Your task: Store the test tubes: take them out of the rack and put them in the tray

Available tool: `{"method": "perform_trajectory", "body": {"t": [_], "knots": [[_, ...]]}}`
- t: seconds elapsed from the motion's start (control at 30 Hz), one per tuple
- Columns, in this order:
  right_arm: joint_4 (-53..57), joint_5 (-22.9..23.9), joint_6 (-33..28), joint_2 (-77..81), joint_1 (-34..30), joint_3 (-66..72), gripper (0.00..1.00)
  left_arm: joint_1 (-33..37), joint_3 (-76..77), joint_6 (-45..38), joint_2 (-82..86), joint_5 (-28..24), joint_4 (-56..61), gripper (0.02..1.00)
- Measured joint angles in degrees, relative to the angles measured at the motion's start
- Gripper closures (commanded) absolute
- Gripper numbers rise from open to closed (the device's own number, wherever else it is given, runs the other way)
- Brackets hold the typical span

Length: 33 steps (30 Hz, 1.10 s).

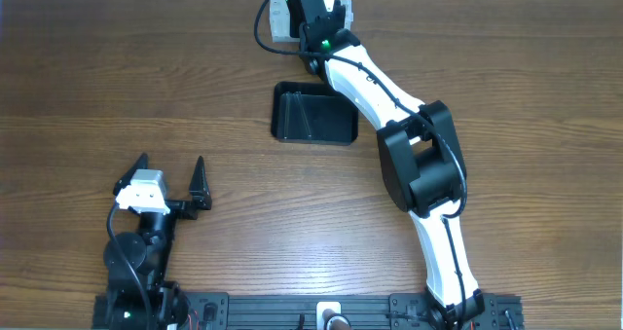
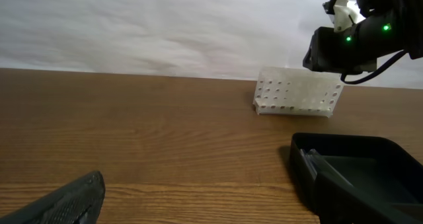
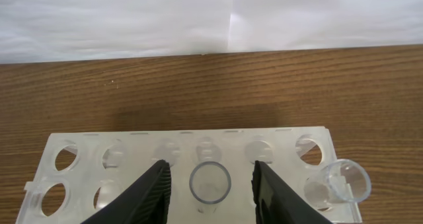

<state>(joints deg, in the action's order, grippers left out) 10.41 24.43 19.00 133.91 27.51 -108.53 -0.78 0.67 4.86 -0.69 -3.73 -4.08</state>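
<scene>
A white test tube rack (image 3: 185, 174) stands at the far edge of the table, also seen as a white rack (image 1: 283, 18) from above and a perforated white rack (image 2: 299, 94) in the left wrist view. My right gripper (image 3: 210, 184) hovers over it, open, its fingers either side of a clear test tube (image 3: 210, 182) standing in a hole. A second clear tube (image 3: 345, 182) stands at the rack's end. The black tray (image 1: 313, 114) lies just nearer than the rack. My left gripper (image 1: 171, 172) rests open near the front left, holding nothing.
The right arm (image 1: 389, 106) stretches diagonally across the table beside the tray. A white wall (image 3: 211, 16) rises just behind the rack. Bare wooden table (image 1: 506, 96) surrounds everything.
</scene>
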Motion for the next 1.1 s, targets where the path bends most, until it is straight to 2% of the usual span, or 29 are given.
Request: {"method": "perform_trajectory", "body": {"t": [0.23, 0.47, 1.1], "knots": [[-0.2, 0.2, -0.3, 1.0, 0.0, 0.0, 0.638, 0.0, 0.0, 0.0, 0.0, 0.0, 0.0, 0.018], [-0.4, 0.2, -1.0, 1.4, 0.0, 0.0, 0.726, 0.0, 0.0, 0.0, 0.0, 0.0, 0.0, 0.020], [-1.4, 0.2, -1.3, 1.4, 0.0, 0.0, 0.851, 0.0, 0.0, 0.0, 0.0, 0.0, 0.0, 0.018]]}}
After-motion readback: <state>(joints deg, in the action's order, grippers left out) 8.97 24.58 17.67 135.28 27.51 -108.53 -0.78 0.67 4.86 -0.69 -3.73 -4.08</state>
